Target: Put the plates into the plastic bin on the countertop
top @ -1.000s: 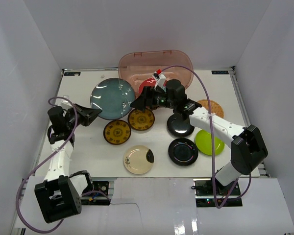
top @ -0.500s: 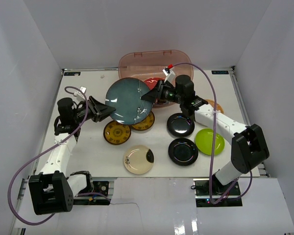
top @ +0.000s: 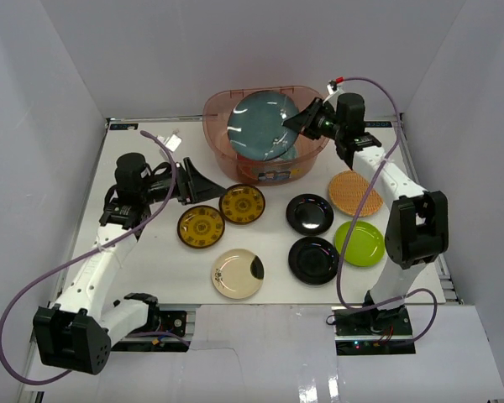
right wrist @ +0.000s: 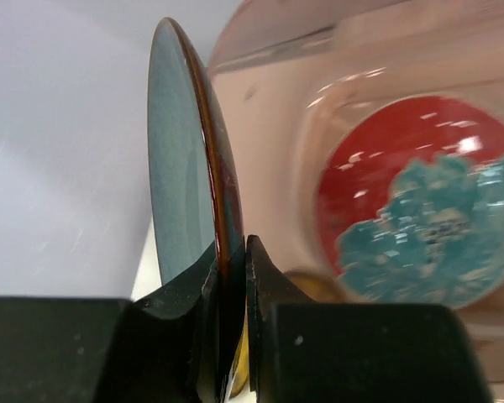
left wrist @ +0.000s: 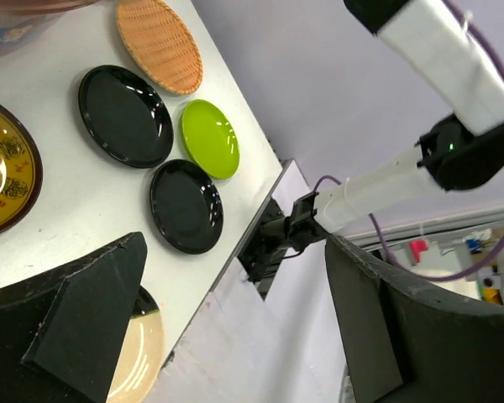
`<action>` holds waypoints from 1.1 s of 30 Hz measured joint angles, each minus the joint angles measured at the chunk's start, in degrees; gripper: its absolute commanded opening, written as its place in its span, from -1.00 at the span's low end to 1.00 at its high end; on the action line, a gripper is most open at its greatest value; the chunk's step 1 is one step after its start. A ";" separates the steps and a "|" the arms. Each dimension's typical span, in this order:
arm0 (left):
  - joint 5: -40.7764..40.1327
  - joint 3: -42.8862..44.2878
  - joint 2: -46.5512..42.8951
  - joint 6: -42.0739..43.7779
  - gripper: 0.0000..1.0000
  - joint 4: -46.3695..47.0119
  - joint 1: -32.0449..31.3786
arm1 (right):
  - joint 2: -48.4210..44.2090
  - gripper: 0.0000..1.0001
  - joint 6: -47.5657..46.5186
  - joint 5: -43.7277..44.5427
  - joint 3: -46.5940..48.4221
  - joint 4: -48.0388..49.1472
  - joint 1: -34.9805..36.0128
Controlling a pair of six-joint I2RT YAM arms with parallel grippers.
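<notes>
1. My right pincer [top: 292,124] is clamped shut on the right-hand rim of the blue-grey plate [top: 260,124]. In my right wrist view my two fingers [right wrist: 176,311] press the plate's brown edge from both sides, with no gap between them and it.
2. The blue-grey plate hangs over the plastic bin [top: 227,164], tilted rather than lying flat, with its face showing to the overhead camera. I cannot tell whether it touches the bin anywhere.
3. The plastic bin stands at the far middle of the desk [top: 151,151], against the back wall. Past the plate I hold, my right wrist view shows a red plate [right wrist: 403,159] in the bin, with a blue-green patch across its lower part.
4. My left pincer [top: 203,183] stands spread wide and grips nothing. It hovers over the desk just beside the bin's near left corner. In my left wrist view one finger [left wrist: 92,327] sits at the lower left and the other at the lower right, well apart, with the desk, its edge and part of the cream plate showing between them.
5. Just beside my left pincer, a yellow patterned plate [top: 242,204] lies flat on the desk, with a second yellow patterned plate [top: 201,227] near it on the left.
6. The cream plate [top: 238,274] with its black patch lies nearest my bases.
7. To the right lie the far black plate [top: 310,214], the near black plate [top: 313,260], the lime green plate [top: 359,243] and the woven orange-tan plate [top: 356,193]. All lie flat on the desk, outside the bin.
</notes>
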 measured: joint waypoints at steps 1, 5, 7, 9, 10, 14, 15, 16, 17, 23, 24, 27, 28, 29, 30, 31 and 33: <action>-0.81 0.52 -0.39 1.55 0.96 -0.87 -0.94 | 1.97 -0.85 -0.74 1.92 2.01 -0.74 -1.51; -3.58 0.50 -1.18 6.25 0.96 -3.41 -3.72 | 9.05 -0.84 -3.80 7.78 8.90 -5.01 -3.58; -4.81 -0.17 -1.18 7.76 0.96 -4.22 -4.15 | 12.66 -0.85 -5.25 9.77 11.34 -7.10 -3.52; -6.29 -1.22 -1.11 9.14 0.96 -4.85 -4.46 | 16.26 -0.85 -6.38 10.43 14.10 -10.05 -3.19; -7.06 -1.64 -0.98 9.75 0.96 -5.09 -4.61 | 18.27 -0.84 -6.86 10.67 15.39 -11.15 -2.93; -9.35 -2.08 0.09 11.67 0.96 -6.05 -5.27 | 22.99 -0.84 -8.00 11.19 16.96 -13.57 -2.25; -9.81 -2.08 0.31 12.07 0.96 -6.12 -5.46 | 23.69 -0.84 -8.22 11.23 16.96 -14.23 -2.12; -10.19 -2.08 0.42 12.37 0.96 -6.23 -5.55 | 24.13 -0.84 -8.37 11.26 16.96 -14.99 -1.92; -10.47 -2.08 0.52 12.72 0.96 -6.27 -5.64 | 24.37 -0.85 -8.35 11.32 16.96 -15.52 -1.84; -12.00 -2.32 0.61 13.92 0.96 -6.25 -5.77 | 24.39 0.43 -8.46 12.20 17.00 -16.50 -1.46; -12.17 -2.54 0.59 14.10 0.96 -6.25 -5.77 | 24.39 0.58 -9.94 13.18 17.44 -17.62 -1.33; -12.66 -2.97 0.59 14.29 0.96 -6.36 -5.77 | 24.41 0.96 -11.63 16.15 18.93 -20.13 -0.48; -12.81 -2.97 0.59 14.38 0.96 -6.32 -5.77 | 24.41 0.96 -12.85 17.25 19.93 -21.51 0.07; -12.87 -2.97 0.57 14.43 0.96 -6.27 -5.77 | 24.41 0.89 -14.16 18.43 20.96 -22.86 0.55; -12.98 -2.97 0.52 14.56 0.96 -6.29 -5.77 | 24.41 0.86 -15.58 19.61 22.08 -24.17 0.96; -13.03 -2.97 0.48 14.60 0.96 -6.29 -5.77 | 24.41 0.81 -16.68 20.90 23.08 -25.31 1.33; -13.18 -2.97 0.24 14.62 0.96 -6.29 -5.77 | 24.41 0.80 -19.45 23.69 25.46 -27.74 2.25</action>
